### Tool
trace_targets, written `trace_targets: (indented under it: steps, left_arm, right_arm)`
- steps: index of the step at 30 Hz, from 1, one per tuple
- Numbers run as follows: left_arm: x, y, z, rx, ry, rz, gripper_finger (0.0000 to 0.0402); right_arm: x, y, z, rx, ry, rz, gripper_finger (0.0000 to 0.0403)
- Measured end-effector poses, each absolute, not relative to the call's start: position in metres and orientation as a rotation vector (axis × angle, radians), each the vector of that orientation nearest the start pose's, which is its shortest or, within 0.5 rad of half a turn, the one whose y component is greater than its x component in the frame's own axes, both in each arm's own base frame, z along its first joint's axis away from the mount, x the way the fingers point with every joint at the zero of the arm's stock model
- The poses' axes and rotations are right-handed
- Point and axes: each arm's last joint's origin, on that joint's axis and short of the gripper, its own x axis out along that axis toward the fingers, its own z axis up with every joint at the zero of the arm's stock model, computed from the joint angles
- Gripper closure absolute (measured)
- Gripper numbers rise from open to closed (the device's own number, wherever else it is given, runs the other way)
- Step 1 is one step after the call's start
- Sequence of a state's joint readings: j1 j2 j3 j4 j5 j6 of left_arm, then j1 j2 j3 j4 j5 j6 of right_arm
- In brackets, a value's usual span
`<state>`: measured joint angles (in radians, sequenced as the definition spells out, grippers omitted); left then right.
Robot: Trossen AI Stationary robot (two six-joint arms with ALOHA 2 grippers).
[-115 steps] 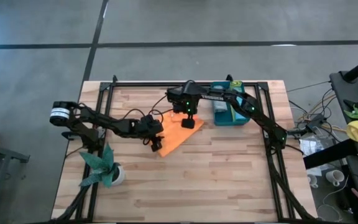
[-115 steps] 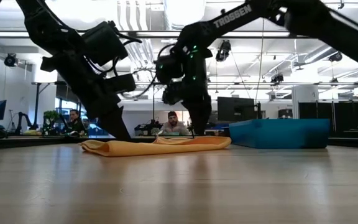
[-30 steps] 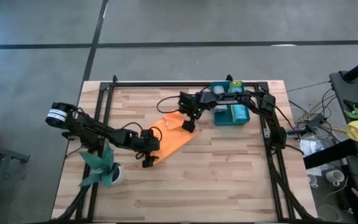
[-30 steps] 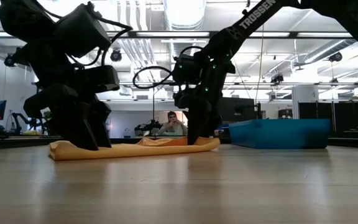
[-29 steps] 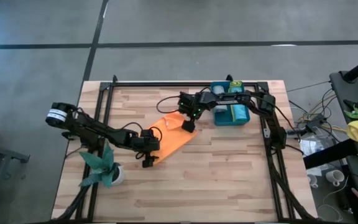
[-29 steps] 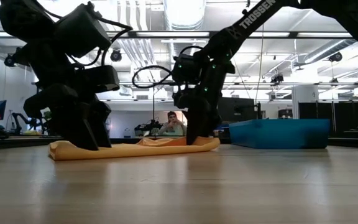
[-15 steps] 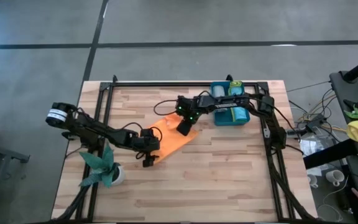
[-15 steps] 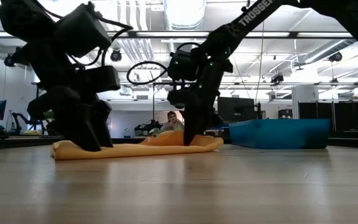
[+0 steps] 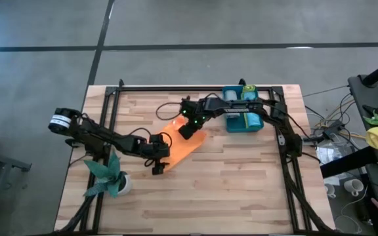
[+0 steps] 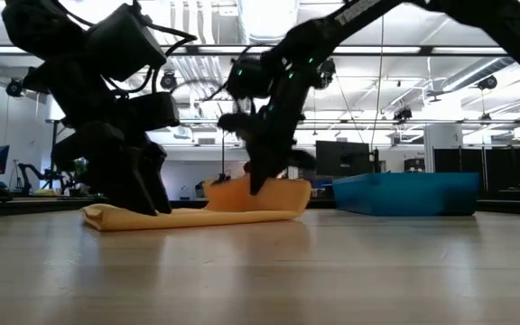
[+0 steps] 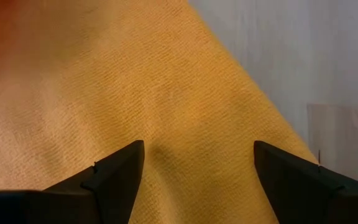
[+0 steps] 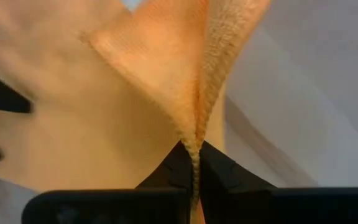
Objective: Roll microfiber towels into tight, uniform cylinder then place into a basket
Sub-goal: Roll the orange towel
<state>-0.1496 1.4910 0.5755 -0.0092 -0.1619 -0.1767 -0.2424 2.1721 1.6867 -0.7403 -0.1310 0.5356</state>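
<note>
Your right gripper (image 12: 197, 168) is clamped on the far edge of the orange towel (image 9: 182, 143), fingers pressed together with a pinch of cloth lifted between them. Your left gripper (image 11: 197, 171) has its fingers spread apart, pressing the towel's near-left end flat on the table (image 9: 241, 190). The towel lies mid-table with its long axis running diagonally from near-left to far-right, so the raised edge has to travel toward the near-left, across the cloth toward your left arm, to start a roll. The basket (image 9: 243, 122) sits just right of the right gripper, at the far edge.
</note>
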Motion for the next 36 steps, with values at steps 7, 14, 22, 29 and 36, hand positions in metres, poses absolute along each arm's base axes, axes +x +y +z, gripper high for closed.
trace_targets:
  steps: [7,14,22,29,36]
  left_arm:
    - [0.254,-0.033,0.135,-0.024,0.897,0.093,0.0117]
    - [0.254,-0.032,0.134,-0.029,0.899,0.092,0.0117]
    - [0.254,-0.028,0.134,-0.037,0.9,0.108,0.0117]
    - [0.254,-0.024,0.134,-0.043,0.9,0.12,0.0117]
    - [0.254,-0.024,0.133,-0.044,0.903,0.122,0.0117]
  right_arm:
    - [0.464,-0.094,0.156,0.732,1.181,-0.429,0.0394]
    - [0.478,-0.094,0.17,0.783,1.199,-0.432,0.0364]
    - [0.48,-0.087,0.172,0.899,1.211,-0.367,0.0246]
    - [0.488,-0.087,0.187,0.824,1.158,-0.192,0.0198]
    - [0.48,-0.106,0.199,0.634,1.163,-0.045,0.02]
